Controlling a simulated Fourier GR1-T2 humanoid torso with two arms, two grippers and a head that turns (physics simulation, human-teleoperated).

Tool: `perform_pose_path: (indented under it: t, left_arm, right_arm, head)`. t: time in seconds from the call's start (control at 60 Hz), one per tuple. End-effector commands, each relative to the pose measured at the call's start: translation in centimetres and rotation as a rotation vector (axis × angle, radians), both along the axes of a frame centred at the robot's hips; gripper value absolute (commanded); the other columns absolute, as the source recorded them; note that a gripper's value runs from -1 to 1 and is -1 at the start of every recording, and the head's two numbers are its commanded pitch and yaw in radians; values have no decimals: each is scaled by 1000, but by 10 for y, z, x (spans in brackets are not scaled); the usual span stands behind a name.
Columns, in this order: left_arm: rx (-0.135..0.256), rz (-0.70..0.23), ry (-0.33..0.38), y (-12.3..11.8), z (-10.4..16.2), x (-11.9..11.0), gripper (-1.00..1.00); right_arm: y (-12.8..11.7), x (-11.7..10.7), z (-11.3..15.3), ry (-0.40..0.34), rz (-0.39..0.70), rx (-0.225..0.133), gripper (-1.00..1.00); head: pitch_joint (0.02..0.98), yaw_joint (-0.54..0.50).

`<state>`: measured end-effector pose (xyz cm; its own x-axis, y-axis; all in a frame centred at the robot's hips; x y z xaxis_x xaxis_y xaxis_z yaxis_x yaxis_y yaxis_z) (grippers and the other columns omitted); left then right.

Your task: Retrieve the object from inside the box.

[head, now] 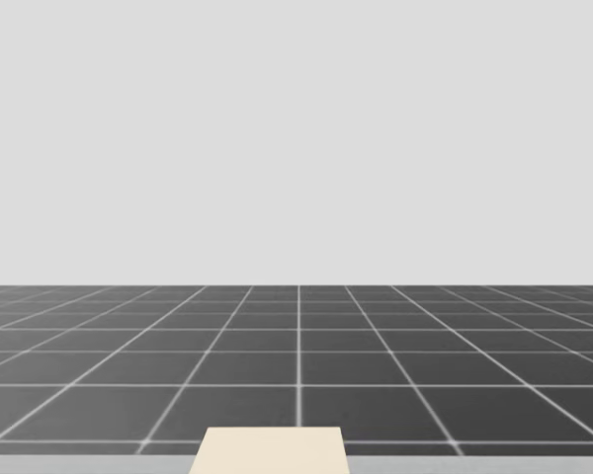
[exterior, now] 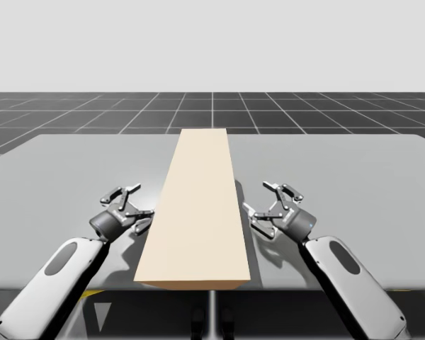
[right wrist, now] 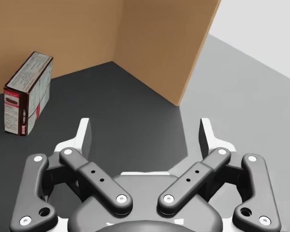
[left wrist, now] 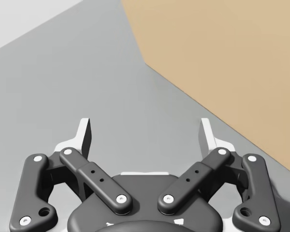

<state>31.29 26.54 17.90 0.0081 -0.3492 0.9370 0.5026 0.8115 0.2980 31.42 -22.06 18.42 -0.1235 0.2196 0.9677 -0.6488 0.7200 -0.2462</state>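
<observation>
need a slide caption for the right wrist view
Open right gripper faces the open side of the tan box, a small dark-red carton standing inside.

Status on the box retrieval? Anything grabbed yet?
Done: nothing yet. The dark red carton stands upright inside the tan box, ahead of the right gripper through the box's open side. In hand: nothing. The right gripper and the left gripper are both open and empty, flanking the box. Left: reach in, probably with the right, close the fingers on the carton, pull it out.

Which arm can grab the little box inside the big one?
Right. My right gripper, open, looks into the tan box at the dark red box; my left gripper faces its closed wall.
</observation>
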Motion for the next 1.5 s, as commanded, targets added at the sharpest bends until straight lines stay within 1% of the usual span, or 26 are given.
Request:
perform_pose_path:
  t: [0.017, 0.067, 0.133, 0.15, 0.183, 0.217, 0.25, 0.283, 0.317, 0.333, 0.367, 0.583, 0.667, 0.7, 0.833, 0.983, 1.067, 1.15, 1.2, 1.217, 1.233, 1.25, 1.267, 1.3, 1.333, 1.5]
  left_arm:
    - [27, -79, -8, -25, -3, -10, -1000]
    - [28, -88, -8, -27, -4, -10, -1000]
    - [25, -101, -8, -30, -4, -11, -1000]
    - [25, -108, -9, -31, -5, -12, -1000]
    - [27, -117, -6, -34, -5, -13, -1000]
    - [31, -123, -5, -36, -6, -13, -1000]
    - [35, -128, -2, -38, -8, -13, -1000]
    - [44, -128, 0, -39, -9, -13, -1000]
    - [49, -127, 1, -40, -10, -13, -1000]
    - [55, -124, 2, -40, -11, -12, -1000]
    - [58, -121, 2, -40, -12, -12, -1000]
    - [74, -136, 1, -42, -14, -13, -1000]
    - [84, -142, -4, -43, -15, -14, -1000]
    - [87, -144, -4, -43, -15, -14, -1000]
    - [96, -145, -6, -44, -16, -15, -1000]
    - [104, -146, -8, -44, -17, -16, -1000]
    - [107, -145, -8, -44, -17, -16, -1000]
    - [107, -146, -9, -44, -17, -16, -1000]
    - [110, -144, -11, -44, -17, -16, -1000]
    - [111, -144, -11, -44, -17, -16, -1000]
    - [113, -143, -12, -44, -17, -16, -1000]
    - [113, -143, -12, -44, -17, -16, -1000]
    - [114, -142, -12, -44, -17, -16, -1000]
    - [116, -141, -14, -44, -17, -16, -1000]
    - [117, -141, -14, -44, -17, -16, -1000]
    - [120, -137, -19, -43, -17, -15, -1000]
  right_arm:
    - [35, -18, -3, -9, 136, 9, -1000]
    - [43, -20, -5, -13, 163, 21, -1000]
    - [51, -20, -6, -18, 189, 58, -1000]
    - [53, -20, -7, -10, 192, 85, -1000]
    - [56, -19, -8, -11, 192, 94, -1000]
    - [58, -19, -9, -10, 184, 90, -1000]
    - [61, -18, -11, -9, 180, 102, -1000]
    - [65, -16, -14, 0, 174, 137, -1000]
    - [68, -15, -14, 5, 178, 150, -1000]
    - [72, -14, -16, 13, 179, 170, -1000]
    - [78, -13, -17, 28, 188, 178, -1000]
    - [112, -6, -34, 79, 216, 136, -1000]
    - [123, 1, -43, 84, 222, 100, -1000]
    - [127, 3, -45, 101, 222, 106, -1000]
    - [135, 15, -55, 130, 209, 78, -1000]
    - [138, 34, -62, 167, 183, 91, -1000]
    - [139, 45, -67, 189, 167, 84, -1000]
    - [141, 51, -73, 214, 151, 68, -1000]
    - [144, 52, -76, 196, 155, 47, -992]
    - [144, 52, -76, 187, 150, 45, -937]
    - [145, 52, -76, 176, 128, 52, -161]
    - [145, 52, -76, 169, 123, 59, 152]
    - [145, 52, -75, 169, 129, 56, 879]
    - [145, 52, -75, 175, 127, 57, 1000]
    - [146, 53, -73, 172, 102, 54, 1000]
    - [140, 52, -68, 157, 77, 57, 1000]
  head:
    - [35, 5]
    - [32, 4]
    - [28, 3]
    - [28, 3]
    - [27, 4]
    - [27, 3]
    - [28, 1]
    - [29, -4]
    - [29, -10]
    - [30, -13]
    - [31, -16]
    - [44, -24]
    - [55, -24]
    - [58, -24]
    - [70, -30]
    - [80, -37]
    - [84, -41]
    - [87, -45]
    - [87, -47]
    - [87, -47]
    - [87, -46]
    - [88, -46]
    - [88, -45]
    - [88, -45]
    - [88, -45]
    - [86, -48]
